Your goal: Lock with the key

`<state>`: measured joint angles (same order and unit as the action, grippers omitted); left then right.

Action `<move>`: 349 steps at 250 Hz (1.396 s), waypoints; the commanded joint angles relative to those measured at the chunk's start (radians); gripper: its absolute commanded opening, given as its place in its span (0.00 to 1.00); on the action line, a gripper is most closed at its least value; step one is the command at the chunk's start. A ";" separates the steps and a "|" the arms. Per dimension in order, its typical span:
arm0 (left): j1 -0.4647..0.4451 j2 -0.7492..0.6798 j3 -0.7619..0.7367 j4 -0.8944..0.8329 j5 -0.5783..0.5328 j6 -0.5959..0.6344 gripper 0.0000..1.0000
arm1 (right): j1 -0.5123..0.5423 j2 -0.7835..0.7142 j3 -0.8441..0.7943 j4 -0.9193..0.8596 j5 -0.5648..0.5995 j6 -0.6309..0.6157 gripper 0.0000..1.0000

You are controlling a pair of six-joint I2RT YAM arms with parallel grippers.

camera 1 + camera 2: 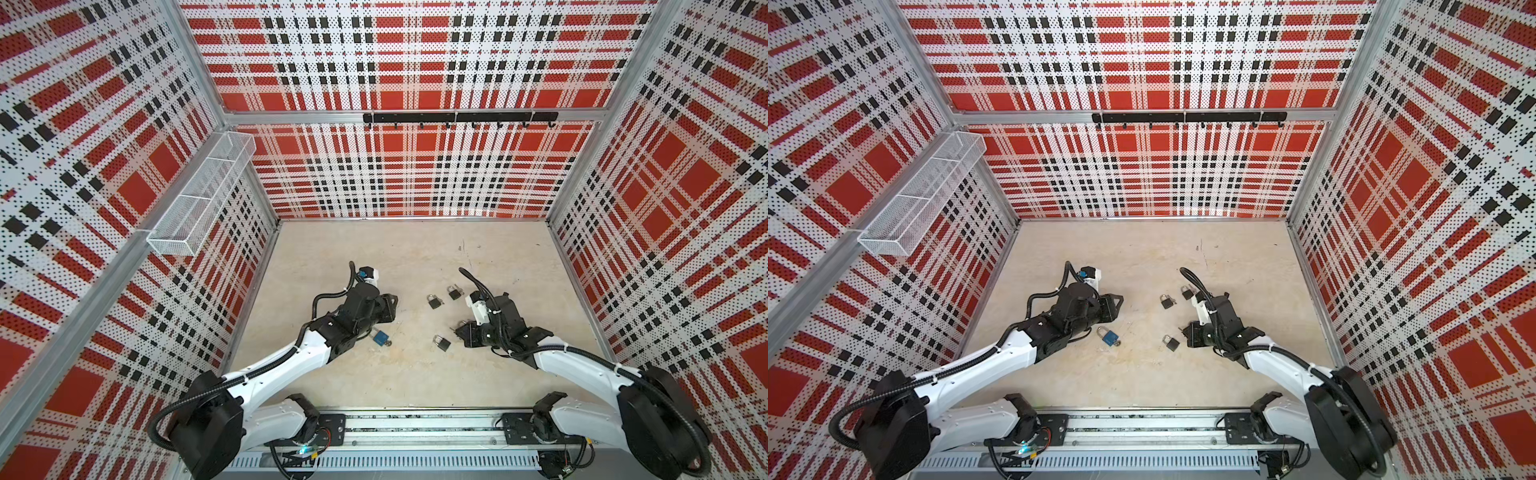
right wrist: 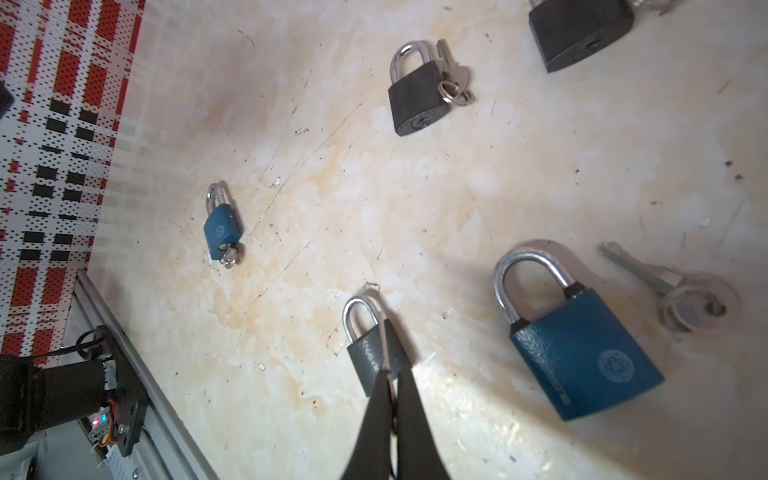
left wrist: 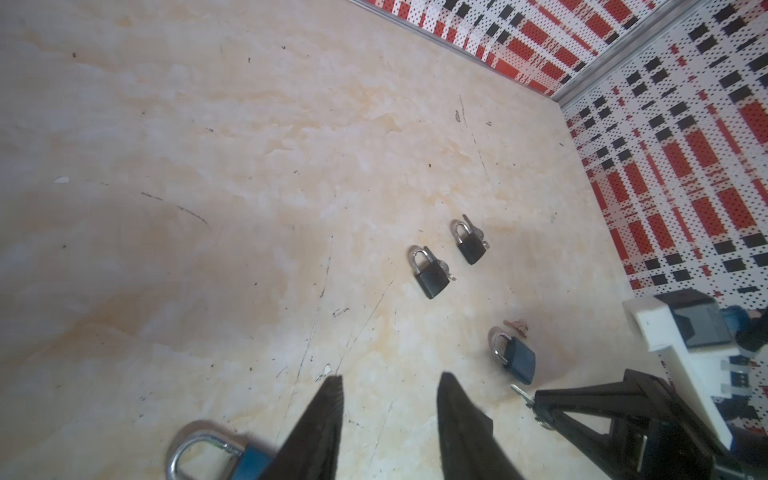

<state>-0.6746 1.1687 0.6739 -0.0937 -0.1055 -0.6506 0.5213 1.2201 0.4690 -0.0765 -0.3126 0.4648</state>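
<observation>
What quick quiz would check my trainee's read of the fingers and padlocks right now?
1. True or false: the left fingers grip the blue padlock by them.
2. How many padlocks show in the right wrist view?
3. The right fingers pinch: A a key, B a shackle, C nothing.
Key: 1 false, they stand open and empty; 2 five; 3 A.
</observation>
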 commanded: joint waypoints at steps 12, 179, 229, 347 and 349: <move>0.009 -0.032 -0.019 -0.022 -0.030 -0.012 0.41 | 0.009 0.052 -0.004 0.125 0.006 0.011 0.00; 0.021 -0.078 -0.045 -0.063 -0.046 -0.020 0.41 | 0.046 0.223 0.007 0.229 0.005 0.015 0.00; 0.022 -0.083 -0.050 -0.065 -0.046 -0.021 0.41 | 0.049 0.185 0.005 0.206 0.015 0.018 0.12; 0.027 -0.113 -0.051 -0.095 -0.060 -0.017 0.42 | 0.067 0.072 0.048 0.091 0.054 -0.012 0.20; 0.026 -0.115 -0.050 -0.099 -0.062 -0.018 0.42 | 0.071 0.070 0.049 0.087 0.055 -0.012 0.20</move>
<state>-0.6609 1.0946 0.6273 -0.1600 -0.1280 -0.6704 0.5705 1.3315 0.4774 0.0338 -0.2859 0.4789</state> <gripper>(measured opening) 0.415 0.189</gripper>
